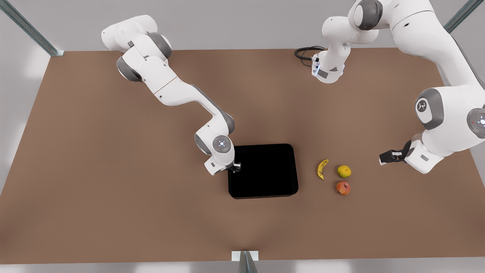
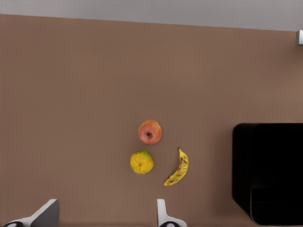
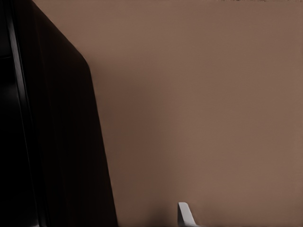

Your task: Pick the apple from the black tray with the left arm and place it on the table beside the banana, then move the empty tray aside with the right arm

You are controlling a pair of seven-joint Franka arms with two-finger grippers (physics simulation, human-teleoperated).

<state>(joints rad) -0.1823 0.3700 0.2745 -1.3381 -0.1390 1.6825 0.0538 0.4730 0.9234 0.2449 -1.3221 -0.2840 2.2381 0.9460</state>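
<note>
The reddish apple (image 1: 343, 187) (image 2: 150, 132) lies on the brown table (image 1: 113, 170), a short way from the curved yellow banana (image 1: 322, 169) (image 2: 178, 168). The black tray (image 1: 295, 170) (image 2: 241, 165) (image 3: 61, 142) holds nothing. My left gripper (image 1: 387, 156) (image 2: 104, 220) hovers open at the front view's right, apart from the fruits and holding nothing. My right gripper (image 1: 235, 167) is down at the tray's edge on the front view's left. One pale finger (image 3: 184, 213) stands clear of the tray's outer wall, and the other is lost against the black.
A round yellow-green fruit (image 1: 344, 171) (image 2: 141, 161) sits between the banana and the left gripper, close to the apple. A black cable (image 1: 305, 53) coils at the table's far edge by an arm base. Bare tabletop stretches to the front view's left of the tray.
</note>
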